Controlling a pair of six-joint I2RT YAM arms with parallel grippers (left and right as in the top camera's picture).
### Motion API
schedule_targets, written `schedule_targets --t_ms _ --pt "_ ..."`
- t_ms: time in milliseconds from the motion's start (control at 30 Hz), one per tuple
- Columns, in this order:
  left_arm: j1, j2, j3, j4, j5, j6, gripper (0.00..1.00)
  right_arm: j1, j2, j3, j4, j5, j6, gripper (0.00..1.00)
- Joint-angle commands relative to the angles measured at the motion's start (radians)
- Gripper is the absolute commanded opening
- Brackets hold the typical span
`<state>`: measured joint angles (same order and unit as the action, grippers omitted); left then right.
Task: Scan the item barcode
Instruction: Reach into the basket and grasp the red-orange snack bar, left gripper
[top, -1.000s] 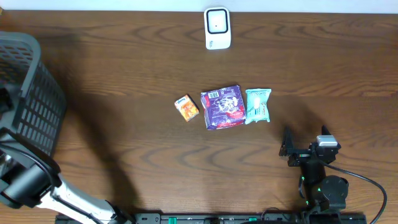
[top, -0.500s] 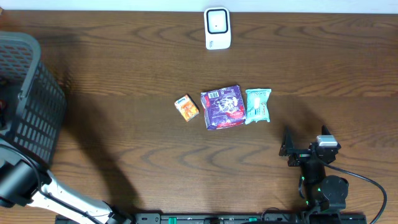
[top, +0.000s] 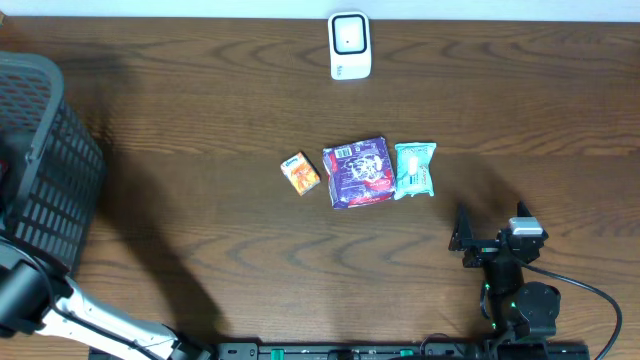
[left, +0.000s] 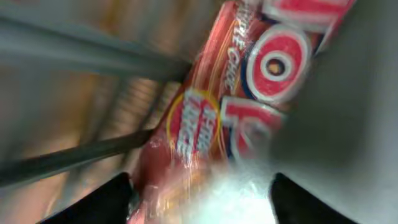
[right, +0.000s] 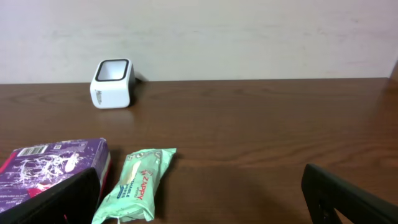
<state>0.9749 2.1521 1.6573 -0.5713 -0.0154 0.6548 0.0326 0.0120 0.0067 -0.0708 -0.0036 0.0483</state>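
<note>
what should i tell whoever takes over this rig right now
Left gripper: in the grey basket, jaws either side of a red snack packet; blur hides whether they grip it.
Right gripper: open, empty, low over the table near the green Zappy pack.
Table: white scanner at the far edge; small orange box, purple packet and Zappy pack in a row.
Done: no item is at the scanner.
Left: lift the red packet, show its barcode to the scanner.
</note>
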Motion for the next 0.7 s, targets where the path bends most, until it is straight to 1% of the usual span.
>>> schedule_targets --t_ms 0,133,167,200,233,267,300,367,567,667 --pt "0.004 0.052 -0.005 -0.018 0.036 0.007 0.62 0.005 -0.004 -0.001 -0.004 0.001 0.010 0.99" --pt "0.004 0.052 -0.004 -0.034 0.035 0.006 0.59 0.005 -0.004 -0.001 -0.004 0.001 0.010 0.99" --pt "0.004 0.052 -0.004 -0.043 0.035 0.006 0.56 0.005 -0.004 -0.001 -0.004 0.001 0.010 0.99" --pt "0.004 0.052 -0.004 -0.055 0.035 0.006 0.47 0.005 -0.004 -0.001 -0.004 0.001 0.010 0.99" --pt "0.003 0.052 -0.004 -0.062 0.035 0.006 0.31 0.005 -0.004 -0.001 -0.004 0.001 0.010 0.99" --pt "0.002 0.050 -0.004 -0.070 0.035 0.006 0.12 0.005 -0.004 -0.001 -0.004 0.001 0.010 0.99" --pt "0.000 0.046 -0.004 -0.079 0.035 0.004 0.08 0.005 -0.004 -0.001 -0.004 0.001 0.010 0.99" --pt "-0.007 0.031 -0.004 -0.087 0.034 -0.045 0.07 0.005 -0.004 -0.001 -0.004 0.001 0.010 0.99" --pt "-0.050 -0.078 -0.001 -0.106 0.035 -0.303 0.07 0.005 -0.004 -0.001 -0.004 0.001 0.010 0.99" --pt "-0.090 -0.167 0.000 -0.121 0.035 -0.373 0.07 0.005 -0.004 -0.001 -0.005 0.001 0.010 0.99"
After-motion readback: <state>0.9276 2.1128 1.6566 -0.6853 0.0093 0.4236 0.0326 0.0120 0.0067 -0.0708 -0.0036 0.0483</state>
